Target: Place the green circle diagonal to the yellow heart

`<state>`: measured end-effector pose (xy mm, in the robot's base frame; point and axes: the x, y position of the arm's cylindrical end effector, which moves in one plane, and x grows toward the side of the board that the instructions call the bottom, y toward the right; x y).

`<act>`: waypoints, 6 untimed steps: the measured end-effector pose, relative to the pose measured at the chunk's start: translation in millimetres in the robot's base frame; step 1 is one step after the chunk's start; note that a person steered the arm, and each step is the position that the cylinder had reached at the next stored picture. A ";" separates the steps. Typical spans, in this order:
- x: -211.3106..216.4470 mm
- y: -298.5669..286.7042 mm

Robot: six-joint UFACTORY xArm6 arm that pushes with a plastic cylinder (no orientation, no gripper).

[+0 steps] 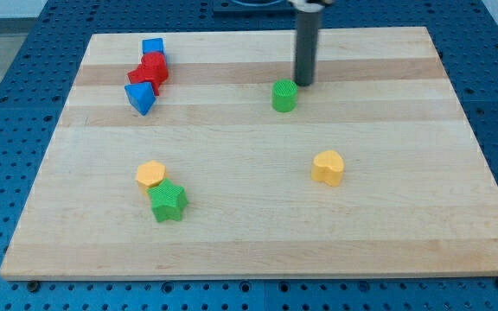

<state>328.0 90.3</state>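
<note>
The green circle (284,95) stands on the wooden board (258,250), right of centre toward the view's top. The yellow heart (328,167) lies below it and a little to the right, about a quarter of the board's depth away. My tip (304,84) is the lower end of the dark rod, just above and right of the green circle, touching or nearly touching it.
A blue cube (152,47), two red blocks (150,71) and a blue triangular block (141,98) cluster at the top left. A yellow hexagon (150,174) and a green star (169,201) touch each other at the lower left.
</note>
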 end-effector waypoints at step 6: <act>29.0 -27.0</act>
<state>357.1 63.3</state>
